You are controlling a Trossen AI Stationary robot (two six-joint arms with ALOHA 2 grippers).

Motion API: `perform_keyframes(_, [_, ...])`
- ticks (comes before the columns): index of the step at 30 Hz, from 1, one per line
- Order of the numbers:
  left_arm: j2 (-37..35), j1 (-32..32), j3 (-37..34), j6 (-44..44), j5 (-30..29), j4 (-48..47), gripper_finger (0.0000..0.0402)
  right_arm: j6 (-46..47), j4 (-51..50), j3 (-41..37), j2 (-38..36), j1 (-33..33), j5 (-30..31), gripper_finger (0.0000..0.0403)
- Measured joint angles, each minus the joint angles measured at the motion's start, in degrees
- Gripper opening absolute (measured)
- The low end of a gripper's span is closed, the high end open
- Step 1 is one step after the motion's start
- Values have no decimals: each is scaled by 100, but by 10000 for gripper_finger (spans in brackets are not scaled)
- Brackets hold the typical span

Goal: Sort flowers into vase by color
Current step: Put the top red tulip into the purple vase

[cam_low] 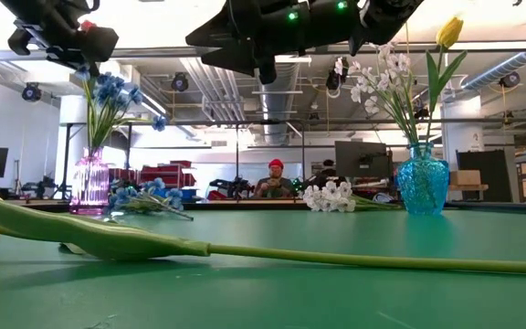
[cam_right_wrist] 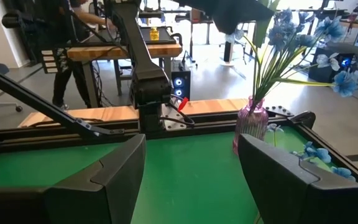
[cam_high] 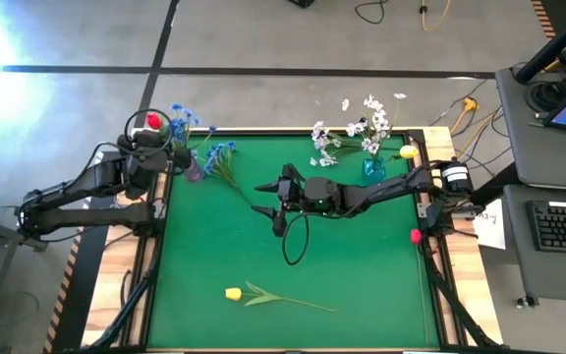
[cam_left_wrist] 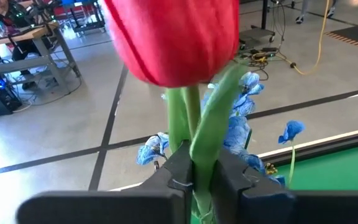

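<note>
Left gripper [cam_left_wrist: 194, 177]: pinching the red tulip [cam_left_wrist: 173, 40] by its green stem just below the bloom, held above the pink vase [cam_high: 194, 169] at the table's far-left corner. You see blue flowers [cam_high: 180, 120] already standing in that vase; a loose blue bunch [cam_high: 222, 155] lies on the mat just beside it.

Right gripper [cam_high: 281, 197]: fingers spread, nothing between them, hovering over the mat's centre, pointed toward the left arm.

Handling, as judged: stems look thin, light, probably bendy plastic/wire; blooms soft. Grip mid-to-upper stem, not petals, so the head doesn't flop or twist. A lying stem sits flat on the mat, so your fingers must straddle it closely.

Other task items: yellow tulip [cam_high: 234, 293] lies near the front edge, stem [cam_high: 293, 300] pointing right. Teal vase [cam_high: 373, 169] at the far-right area holds white blossoms [cam_high: 367, 126] and a yellow tulip [cam_high: 407, 152]; a white spray [cam_high: 324, 157] lies on the mat beside it.

Surface: green mat [cam_high: 362, 265] in a dark frame on a wood table.

Room: open lab w/ benches, monitors; a person [cam_low: 275, 179] sits beyond the far edge.
</note>
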Motion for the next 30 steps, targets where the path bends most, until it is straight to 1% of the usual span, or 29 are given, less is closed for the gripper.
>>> perform_keyframes(10, [-53,0,18,63,48,-43,144,-1,-2,0,2,2,0,249])
perform_keyframes(13, [-81,0,89,63,48,-44,167,-7,-2,0,2,2,0,249])
perform_keyframes(17, [-85,0,225,67,48,-41,182,-38,-4,0,2,0,0,249])
perform_keyframes(20, [-82,0,299,184,45,-41,184,-46,-2,0,2,0,0,249])
perform_keyframes(23, [-85,0,321,221,46,-33,172,-46,-3,0,2,0,0,249])
perform_keyframes(26, [-77,0,321,225,46,-55,146,-46,-2,0,2,0,2,249])
perform_keyframes(30, [-26,0,321,225,46,-52,92,-46,-2,0,2,0,4,249])
